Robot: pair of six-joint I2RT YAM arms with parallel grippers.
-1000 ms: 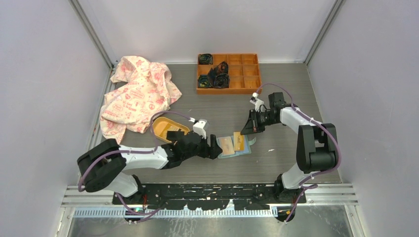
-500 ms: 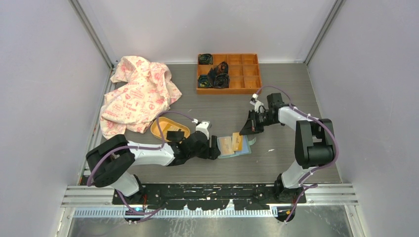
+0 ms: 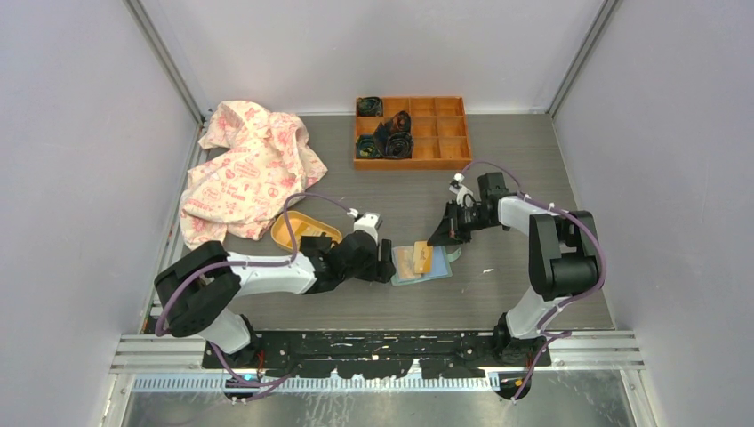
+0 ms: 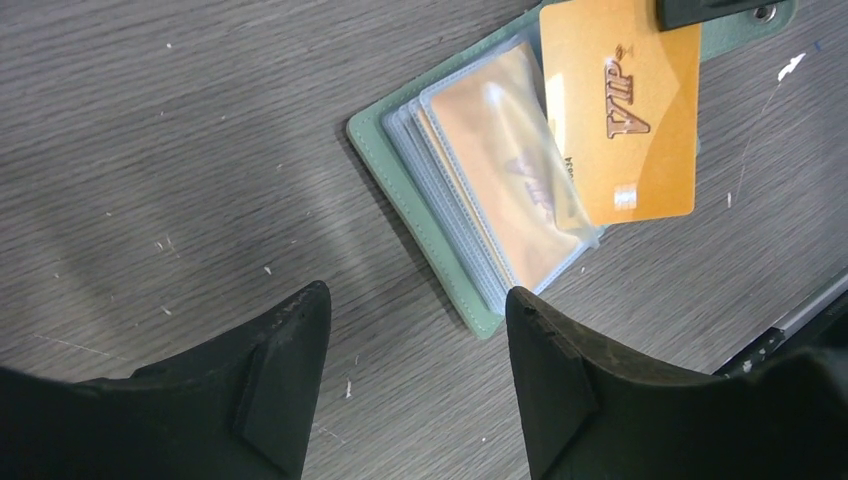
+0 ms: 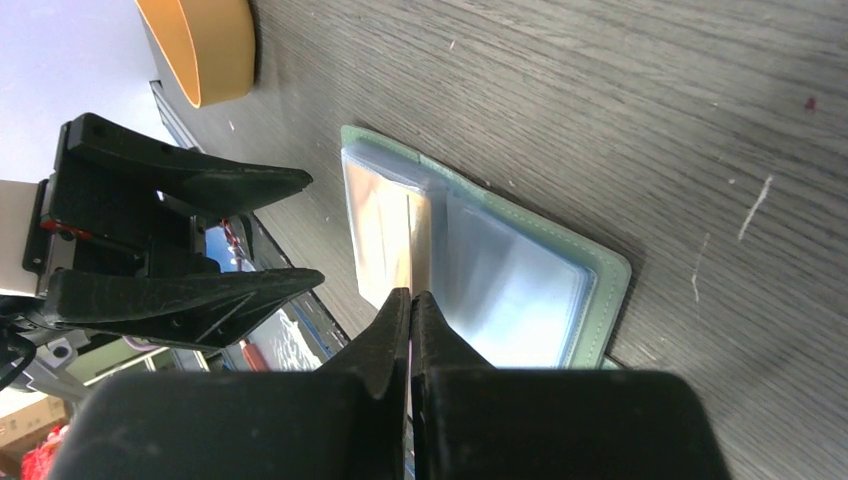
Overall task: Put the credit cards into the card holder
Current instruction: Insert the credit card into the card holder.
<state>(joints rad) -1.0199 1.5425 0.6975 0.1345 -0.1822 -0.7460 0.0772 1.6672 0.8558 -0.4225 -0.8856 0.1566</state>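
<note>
L hand: my left gripper (image 4: 415,310) is spread wide w/ nothing in it. It sits low over the table (image 4: 150,150), fingers either side of the holder's nearest corner and apart from it. Can't tell if the tips touch the tabletop.

R hand: my right gripper (image 5: 410,300) is pinched tight on the gold VIP card (image 4: 620,110), gripping it at one short end.

Card pos: the card is tilted, free end down on the open holder. In the left wrist cam it overlaps the far side of the sleeve stack. In my right wrist cam it's edge-on, w/ the lower edge meeting the plastic near the fold. Can't tell if it's inside a pocket or just lying on top.

Holder: the mint-green card holder (image 4: 400,190) lies open and flat on the table, btwn my two grippers, clear sleeves (image 4: 470,250) fanned up.

2nd card: an orange card (image 4: 500,150) shows through the top sleeve, already tucked in.

Dish: the yellow-orange oval dish (image 3: 293,229) is just behind my left forearm, near the holder but not touching.

Tray: the orange compartment tray (image 3: 449,129) is at the far side, well apart, w/ dark rolled items (image 3: 391,138) in its left cells.

Cloth: a pink-print cloth (image 3: 249,169) is bunched at far left, its edge by the dish.
</note>
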